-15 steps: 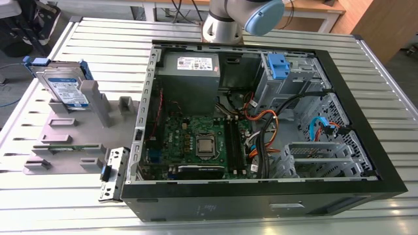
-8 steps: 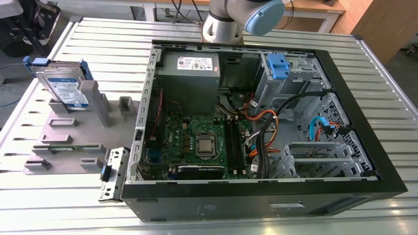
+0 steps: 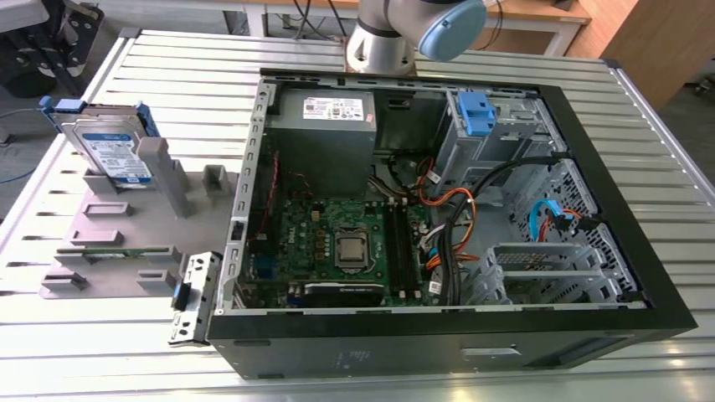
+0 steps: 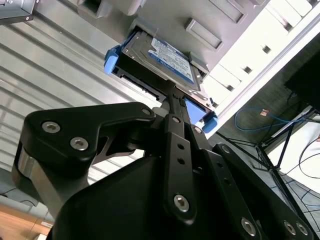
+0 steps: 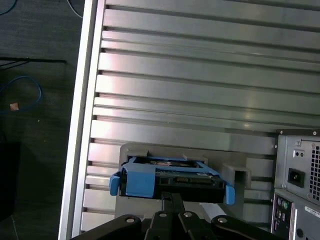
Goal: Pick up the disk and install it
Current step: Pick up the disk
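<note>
On the grey holder (image 3: 123, 230) the disk (image 3: 110, 151) stands on edge (slatted table (image 3: 167, 75) around); fingers (image 4: 176, 132) together near it.

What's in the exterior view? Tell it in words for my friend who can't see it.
A hard drive with blue side rails stands upright in a grey holder, on the exterior view's left of an open computer case on a slatted metal table.
</note>
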### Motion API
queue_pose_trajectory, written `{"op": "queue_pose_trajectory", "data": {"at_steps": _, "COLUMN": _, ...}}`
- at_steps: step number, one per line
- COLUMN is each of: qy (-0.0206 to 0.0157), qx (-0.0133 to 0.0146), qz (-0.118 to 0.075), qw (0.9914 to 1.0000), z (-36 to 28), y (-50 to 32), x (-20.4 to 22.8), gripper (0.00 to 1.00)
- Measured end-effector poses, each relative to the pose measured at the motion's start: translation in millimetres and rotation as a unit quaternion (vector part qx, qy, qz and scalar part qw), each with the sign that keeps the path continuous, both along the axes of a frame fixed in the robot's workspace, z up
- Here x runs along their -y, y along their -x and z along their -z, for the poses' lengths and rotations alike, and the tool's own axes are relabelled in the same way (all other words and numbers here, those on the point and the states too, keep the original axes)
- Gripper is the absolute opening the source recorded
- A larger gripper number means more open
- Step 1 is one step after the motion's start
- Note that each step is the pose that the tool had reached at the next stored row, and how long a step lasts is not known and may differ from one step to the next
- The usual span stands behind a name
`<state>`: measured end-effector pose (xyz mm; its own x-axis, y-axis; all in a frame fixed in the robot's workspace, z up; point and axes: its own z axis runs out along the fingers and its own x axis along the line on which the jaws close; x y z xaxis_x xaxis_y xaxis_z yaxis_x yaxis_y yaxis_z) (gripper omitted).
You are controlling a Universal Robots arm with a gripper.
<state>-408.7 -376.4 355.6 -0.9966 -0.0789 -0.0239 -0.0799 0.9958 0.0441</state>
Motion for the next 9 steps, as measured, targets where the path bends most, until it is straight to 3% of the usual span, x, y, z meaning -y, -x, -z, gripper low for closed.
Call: {"op": "queue_pose_trajectory", "data": {"at_steps": 9, "qy": 0.0000, "qx": 0.0000, "qz": -0.002, "qw": 1.00000, "z": 0.0, "y": 0.0, "x": 0.0, "gripper": 0.11}}
